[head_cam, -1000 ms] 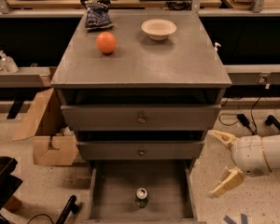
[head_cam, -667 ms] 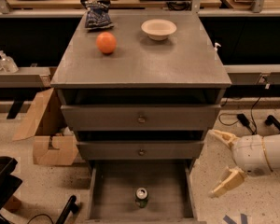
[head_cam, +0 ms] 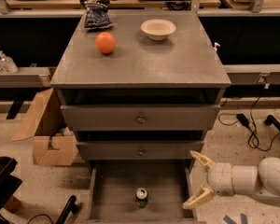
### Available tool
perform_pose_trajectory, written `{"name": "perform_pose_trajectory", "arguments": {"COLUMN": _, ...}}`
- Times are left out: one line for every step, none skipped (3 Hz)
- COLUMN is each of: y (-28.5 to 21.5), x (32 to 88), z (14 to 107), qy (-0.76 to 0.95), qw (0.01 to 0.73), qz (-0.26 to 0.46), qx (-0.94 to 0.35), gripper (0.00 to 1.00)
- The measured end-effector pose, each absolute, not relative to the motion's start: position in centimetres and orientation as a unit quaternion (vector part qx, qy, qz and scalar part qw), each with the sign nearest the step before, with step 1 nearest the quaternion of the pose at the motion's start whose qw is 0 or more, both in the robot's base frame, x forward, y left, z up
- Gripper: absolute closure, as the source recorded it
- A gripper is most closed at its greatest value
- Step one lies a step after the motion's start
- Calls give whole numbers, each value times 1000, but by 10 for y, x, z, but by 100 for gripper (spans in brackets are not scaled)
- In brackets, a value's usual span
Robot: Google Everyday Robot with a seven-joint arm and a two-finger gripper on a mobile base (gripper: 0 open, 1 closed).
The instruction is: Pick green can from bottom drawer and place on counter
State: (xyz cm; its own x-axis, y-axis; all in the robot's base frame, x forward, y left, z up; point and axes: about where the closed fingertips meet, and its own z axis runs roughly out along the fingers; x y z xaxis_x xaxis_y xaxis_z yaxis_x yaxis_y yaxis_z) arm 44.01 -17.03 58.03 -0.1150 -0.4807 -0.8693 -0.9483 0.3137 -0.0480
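Note:
The green can (head_cam: 141, 196) stands upright in the open bottom drawer (head_cam: 111, 190), near its middle front, silver top showing. My gripper (head_cam: 198, 180) is at the drawer's right wall, to the right of the can and apart from it. Its two tan fingers (head_cam: 201, 160) are spread open and hold nothing. The counter (head_cam: 144, 62) is the broad grey top of the cabinet above.
On the counter are an orange ball (head_cam: 105, 43), a white bowl (head_cam: 158, 29) and a blue chip bag (head_cam: 96, 13). Two upper drawers (head_cam: 141, 119) are closed. A cardboard box (head_cam: 46, 139) stands left of the cabinet, cables (head_cam: 249, 127) lie on the floor at right.
My gripper has moved left, from beside the cabinet to the right wall of the bottom drawer, closer to the can. The fingers stay open. The can has not moved.

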Motion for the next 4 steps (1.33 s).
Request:
{"name": "perform_pose_trajectory", "arguments": {"y": -165, "x": 467, "z": 519, "qy": 665, "qw": 465, "qz": 270, "qx": -518, "gripper": 0}}
{"name": "perform_pose_trajectory", "arguments": {"y": -159, "x": 481, "z": 451, "qy": 653, "qw": 482, "qz": 292, "qx": -505, "gripper": 0}}
{"name": "perform_pose_trajectory", "arguments": {"y": -146, "x": 473, "z": 412, "qy": 658, "qw": 483, "qz": 321, "qx": -480, "gripper": 0}}
{"name": "perform_pose_trajectory", "arguments": {"y": -145, "x": 472, "z": 412, "qy": 658, "qw": 483, "qz": 322, "qx": -480, "gripper": 0}}
